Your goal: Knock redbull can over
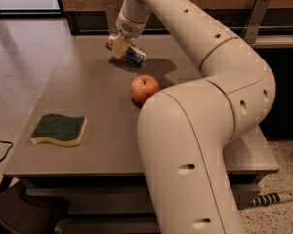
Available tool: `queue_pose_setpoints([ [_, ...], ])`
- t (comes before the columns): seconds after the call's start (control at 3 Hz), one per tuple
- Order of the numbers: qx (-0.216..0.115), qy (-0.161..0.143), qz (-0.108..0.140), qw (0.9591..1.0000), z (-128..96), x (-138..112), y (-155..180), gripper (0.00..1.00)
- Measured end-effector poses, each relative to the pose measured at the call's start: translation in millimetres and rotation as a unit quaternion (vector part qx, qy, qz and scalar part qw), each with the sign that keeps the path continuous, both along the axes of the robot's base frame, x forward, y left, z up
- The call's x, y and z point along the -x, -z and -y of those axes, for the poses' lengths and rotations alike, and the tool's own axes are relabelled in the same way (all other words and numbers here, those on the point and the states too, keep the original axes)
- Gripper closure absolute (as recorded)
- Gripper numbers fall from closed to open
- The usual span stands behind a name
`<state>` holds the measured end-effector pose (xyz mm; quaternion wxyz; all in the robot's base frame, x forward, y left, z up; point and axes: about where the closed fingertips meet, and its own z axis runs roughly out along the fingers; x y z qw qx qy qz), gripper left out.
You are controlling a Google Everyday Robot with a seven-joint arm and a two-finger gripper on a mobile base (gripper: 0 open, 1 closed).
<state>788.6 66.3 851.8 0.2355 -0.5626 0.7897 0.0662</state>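
The redbull can (134, 55), silver and blue, is held tilted in my gripper just above the far part of the grey table (88, 91), its silver top pointing left. My gripper (120, 46) is right at the can and covers its middle from the front, at the end of the white arm that reaches in from the right. A red apple (144, 88) sits on the table a little nearer than the can and apart from it.
A green and yellow sponge (59, 129) lies near the table's front left. My arm's big white links (195, 145) cover the table's right side. A dark wall and rail run behind the table. A floor cable lies at the lower right.
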Motion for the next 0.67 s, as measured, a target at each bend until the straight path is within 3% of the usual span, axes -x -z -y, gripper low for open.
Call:
queue_pose_setpoints([
  [0.67, 0.005, -0.006, -0.009, 0.9999, -12.6, -12.3, 30.0, 1.0],
])
